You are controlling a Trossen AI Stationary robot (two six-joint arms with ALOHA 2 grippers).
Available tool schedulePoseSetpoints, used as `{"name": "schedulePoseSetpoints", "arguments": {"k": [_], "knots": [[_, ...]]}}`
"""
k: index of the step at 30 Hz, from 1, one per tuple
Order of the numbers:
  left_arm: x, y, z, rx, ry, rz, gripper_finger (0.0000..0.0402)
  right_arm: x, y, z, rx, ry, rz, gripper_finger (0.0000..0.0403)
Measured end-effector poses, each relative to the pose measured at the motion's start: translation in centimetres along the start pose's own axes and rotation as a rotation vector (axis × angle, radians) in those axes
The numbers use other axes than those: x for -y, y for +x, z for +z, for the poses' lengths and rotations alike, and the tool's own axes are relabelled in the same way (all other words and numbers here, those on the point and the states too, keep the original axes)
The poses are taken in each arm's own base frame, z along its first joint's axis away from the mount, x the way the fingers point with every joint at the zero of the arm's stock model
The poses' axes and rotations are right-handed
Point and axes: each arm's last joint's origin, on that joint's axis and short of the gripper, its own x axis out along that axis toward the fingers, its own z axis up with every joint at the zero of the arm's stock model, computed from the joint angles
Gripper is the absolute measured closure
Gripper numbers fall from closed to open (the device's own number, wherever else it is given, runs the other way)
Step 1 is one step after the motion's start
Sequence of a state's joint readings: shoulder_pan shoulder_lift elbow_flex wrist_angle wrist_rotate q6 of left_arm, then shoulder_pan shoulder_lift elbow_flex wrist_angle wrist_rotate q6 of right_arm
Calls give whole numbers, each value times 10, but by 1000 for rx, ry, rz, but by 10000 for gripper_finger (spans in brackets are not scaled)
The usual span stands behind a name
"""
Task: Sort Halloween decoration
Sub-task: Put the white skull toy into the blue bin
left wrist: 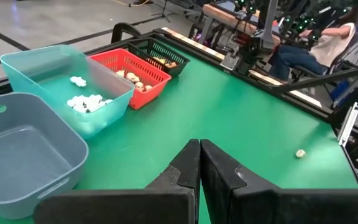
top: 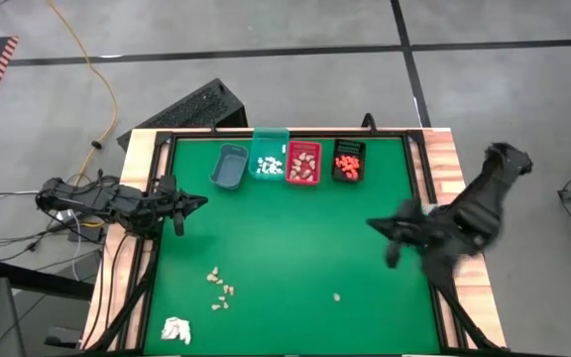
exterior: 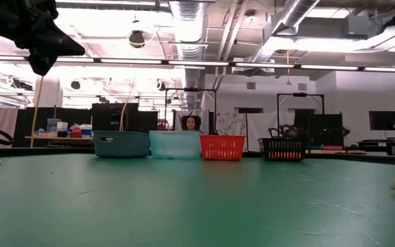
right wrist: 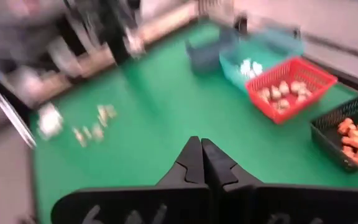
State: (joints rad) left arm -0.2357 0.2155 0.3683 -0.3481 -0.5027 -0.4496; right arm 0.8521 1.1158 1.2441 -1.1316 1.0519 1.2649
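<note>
The green table (top: 295, 228) fills the high view, with four small bins in a row along its far edge: a grey bin (top: 230, 165), a teal bin (top: 268, 159) holding white pieces (top: 268, 166), a red basket (top: 303, 163) holding beige pieces (top: 303, 164), and a black basket (top: 348, 161) holding orange pieces (top: 347, 164). The left gripper (top: 194, 203) hangs over the table's left edge and the right gripper (top: 377, 226) over its right side, both above the surface and well apart from the bins. The wrist views show the fingers: the left fingers (left wrist: 185, 171) are pressed together on nothing, and so are the right fingers (right wrist: 190, 163). The left wrist view shows the grey bin's inside bare, as does the high view. From above, a loose cluster of tan pieces (top: 220, 288) lies near the front left, a single tan piece (top: 336, 296) sits alone toward the front right, and a white papery wad (top: 174, 329) rests by the front left corner. The low view adds what the others miss: a person (exterior: 192, 123) seated beyond the bins, and the left arm (exterior: 29, 31) high at the upper left.
</note>
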Motion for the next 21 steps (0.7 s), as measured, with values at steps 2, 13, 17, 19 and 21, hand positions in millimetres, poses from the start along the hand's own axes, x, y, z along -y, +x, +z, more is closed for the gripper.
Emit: {"name": "schedulePoseSetpoints", "arguments": {"k": [2,13,17,19,21], "knots": [[0,0,0,-3,0,-7,401,-3,-6,-18,92,71,29,403],[1,0,-1,-15,-1,-27,402,-48,51,-109,90,200,-33,403],[1,0,-1,-17,-2,-32,402,-62,74,-131,60,195,-56,403],[1,0,0,-16,-5,-33,401,-67,84,-137,23,156,-55,398],[1,0,0,-14,-20,-34,401,-72,94,-143,-34,88,-50,383]]}}
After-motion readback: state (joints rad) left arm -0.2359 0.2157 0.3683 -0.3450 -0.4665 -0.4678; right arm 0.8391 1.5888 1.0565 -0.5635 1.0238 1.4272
